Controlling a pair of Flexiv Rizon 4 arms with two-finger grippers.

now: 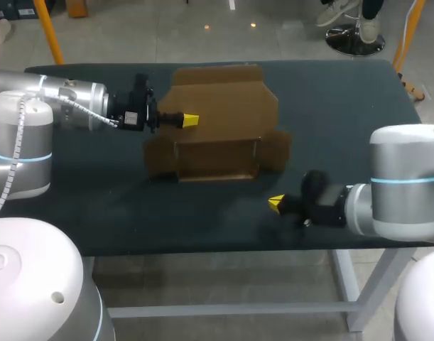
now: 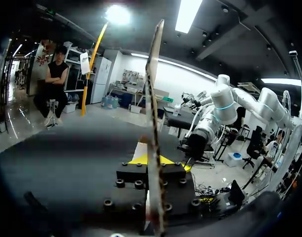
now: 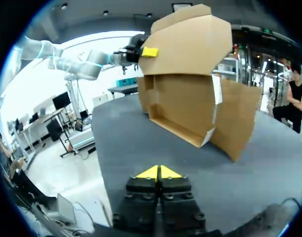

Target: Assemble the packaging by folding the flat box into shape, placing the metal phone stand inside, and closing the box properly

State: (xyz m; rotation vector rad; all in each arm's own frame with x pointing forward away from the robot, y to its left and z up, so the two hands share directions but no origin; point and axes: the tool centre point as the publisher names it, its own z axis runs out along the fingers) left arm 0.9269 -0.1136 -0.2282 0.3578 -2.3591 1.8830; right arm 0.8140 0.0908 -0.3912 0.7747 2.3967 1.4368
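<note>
Left claw [image 1: 190,120] held level, clamped on the box [image 1: 224,106]; right claw [image 1: 275,204] sits low, closed empty.

Brown cardboard box [image 1: 220,106] — half-folded, flap raised

A: Readable text on the cardboard box [image 1: 220,106]?
B: None; its brown faces carry no legible print.
A: On the left tool [image 1: 190,120]?
B: One small white label [image 1: 130,118] on its body, characters too small to read.
</note>
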